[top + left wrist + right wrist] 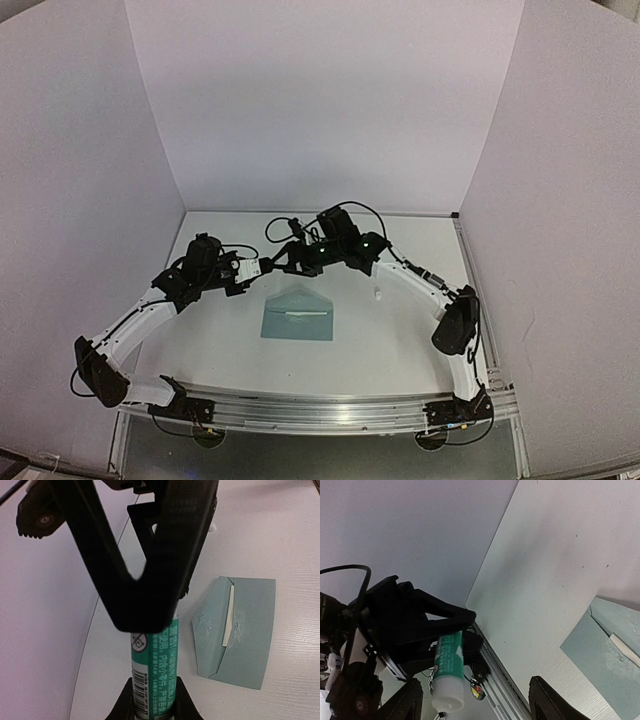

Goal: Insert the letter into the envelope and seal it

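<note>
The teal envelope (297, 316) lies flat mid-table with its triangular flap open; it also shows in the left wrist view (250, 630) and the right wrist view (610, 665). A thin pale strip (228, 615) runs along its mouth. The letter does not show as a sheet. My left gripper (245, 270) is shut on a green-and-white glue stick (152, 670), held above the table to the upper left of the envelope. My right gripper (475, 685) is open, and the stick's white end (446, 697) lies between its fingers, close to one of them. The right gripper (283, 262) faces the left one.
A tiny white tube (378, 293) stands on the table right of the envelope. White walls close in the table on the left, back and right. The metal rail (320, 405) with the arm bases runs along the near edge.
</note>
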Action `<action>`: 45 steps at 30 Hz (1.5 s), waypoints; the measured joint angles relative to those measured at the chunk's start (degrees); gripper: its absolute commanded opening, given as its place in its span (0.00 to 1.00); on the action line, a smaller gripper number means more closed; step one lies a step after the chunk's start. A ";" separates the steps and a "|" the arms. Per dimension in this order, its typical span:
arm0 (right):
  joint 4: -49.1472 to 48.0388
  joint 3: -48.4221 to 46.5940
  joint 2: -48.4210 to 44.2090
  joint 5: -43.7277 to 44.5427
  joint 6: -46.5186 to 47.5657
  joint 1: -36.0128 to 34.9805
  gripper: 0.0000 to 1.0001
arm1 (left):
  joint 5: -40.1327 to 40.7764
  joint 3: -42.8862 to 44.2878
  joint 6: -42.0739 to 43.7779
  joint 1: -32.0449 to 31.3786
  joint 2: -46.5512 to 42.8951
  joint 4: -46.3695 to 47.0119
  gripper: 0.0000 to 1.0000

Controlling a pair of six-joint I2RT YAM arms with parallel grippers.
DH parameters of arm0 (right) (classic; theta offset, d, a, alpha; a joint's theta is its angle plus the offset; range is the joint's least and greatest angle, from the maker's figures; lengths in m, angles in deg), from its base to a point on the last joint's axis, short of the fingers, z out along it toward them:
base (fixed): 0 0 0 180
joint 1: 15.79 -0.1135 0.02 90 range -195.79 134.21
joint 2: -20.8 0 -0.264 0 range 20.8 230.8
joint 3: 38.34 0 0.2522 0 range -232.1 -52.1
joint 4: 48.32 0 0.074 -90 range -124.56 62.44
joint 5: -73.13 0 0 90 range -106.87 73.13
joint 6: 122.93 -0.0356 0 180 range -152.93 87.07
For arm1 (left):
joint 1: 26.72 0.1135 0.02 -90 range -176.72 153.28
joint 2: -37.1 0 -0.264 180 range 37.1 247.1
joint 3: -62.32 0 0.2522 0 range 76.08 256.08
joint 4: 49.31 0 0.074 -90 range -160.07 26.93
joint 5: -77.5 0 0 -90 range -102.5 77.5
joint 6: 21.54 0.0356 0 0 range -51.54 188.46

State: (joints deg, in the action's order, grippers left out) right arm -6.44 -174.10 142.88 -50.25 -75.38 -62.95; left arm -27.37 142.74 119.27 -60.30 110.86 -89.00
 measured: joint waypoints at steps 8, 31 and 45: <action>-5.11 -0.33 2.49 -3.54 -4.90 0.23 0.45 | 0.06 0.00 0.23 0.02 0.15 -0.01 0.00; -10.12 -1.85 5.29 -7.13 -9.53 -0.28 0.00 | 1.31 0.00 0.19 -0.11 0.74 0.50 0.00; -10.26 3.97 2.28 -8.45 -0.43 -0.24 0.00 | -10.28 4.11 -1.05 0.41 0.87 -14.15 0.82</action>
State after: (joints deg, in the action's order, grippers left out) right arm -16.70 -170.13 145.16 -58.70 -75.82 -63.19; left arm -37.65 146.85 118.23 -59.89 111.73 -103.15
